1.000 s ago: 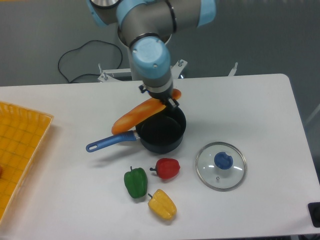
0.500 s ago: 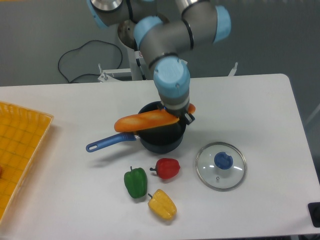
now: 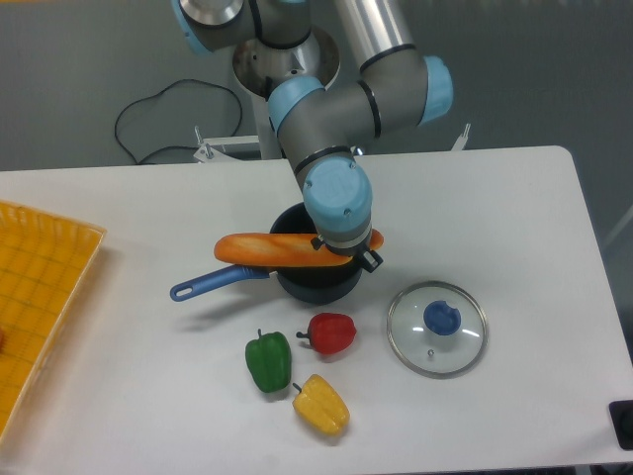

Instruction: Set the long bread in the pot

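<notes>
Long bread (image 3: 282, 249) is up in the air, lying almost level across the top of the pot (image 3: 316, 280), its left end jutting out over the start of the blue handle and its right end just showing past the arm's wrist.

The worktop (image 3: 524, 208) is white and wide. At its left edge sits a yellow basket (image 3: 40, 287). The arm (image 3: 341, 99) reaches down from the far side, and its blue wrist cap hides only the far right part of the pot's mouth from where I stand.

The pot is dark and round, near the middle of the worktop, handle pointing left and a bit toward me. The glass lid (image 3: 436, 329) lies to its right, well apart.

The pincer (image 3: 346, 253) is closed on the loaf toward its right end; I can't see the fingers clearly under the wrist.

To my eye the loaf is longer than the pot is wide, so it won't lie flat inside. I'd tip one end down into the bowl, let the other rest on the rim away from the handle, and release low so it doesn't roll off.

The red pepper (image 3: 331, 333), green pepper (image 3: 268, 361) and yellow pepper (image 3: 321, 405) sit nearer me, out of the way.
</notes>
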Robot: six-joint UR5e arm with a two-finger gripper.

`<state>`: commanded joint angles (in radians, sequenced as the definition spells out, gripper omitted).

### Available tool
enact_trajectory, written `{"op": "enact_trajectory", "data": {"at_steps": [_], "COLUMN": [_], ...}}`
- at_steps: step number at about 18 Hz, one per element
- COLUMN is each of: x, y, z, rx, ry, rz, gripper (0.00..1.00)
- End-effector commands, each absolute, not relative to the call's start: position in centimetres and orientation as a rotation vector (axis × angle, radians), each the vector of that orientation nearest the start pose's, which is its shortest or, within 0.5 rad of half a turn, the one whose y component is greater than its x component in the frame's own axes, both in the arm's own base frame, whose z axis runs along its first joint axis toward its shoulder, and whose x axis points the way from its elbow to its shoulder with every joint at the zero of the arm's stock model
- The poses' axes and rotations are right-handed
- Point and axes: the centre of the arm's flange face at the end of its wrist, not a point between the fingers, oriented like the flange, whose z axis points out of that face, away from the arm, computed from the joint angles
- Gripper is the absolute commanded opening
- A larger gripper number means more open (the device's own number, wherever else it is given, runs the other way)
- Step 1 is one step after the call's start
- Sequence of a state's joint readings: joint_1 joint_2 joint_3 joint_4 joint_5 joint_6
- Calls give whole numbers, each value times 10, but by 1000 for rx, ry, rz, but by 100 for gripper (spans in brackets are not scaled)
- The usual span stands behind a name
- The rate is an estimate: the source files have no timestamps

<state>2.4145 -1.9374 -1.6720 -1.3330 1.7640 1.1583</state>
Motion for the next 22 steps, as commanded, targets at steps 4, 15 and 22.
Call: {"op": "enact_trajectory", "data": {"at_steps": [4, 15, 22], "x": [-351, -350, -349], "y": [475, 479, 479], "z": [256, 247, 253], "rx": [-3397, -3377, -3367], "ry": [572, 587, 588], "rz": [-149, -109, -102], "gripper": [0, 75, 79]}}
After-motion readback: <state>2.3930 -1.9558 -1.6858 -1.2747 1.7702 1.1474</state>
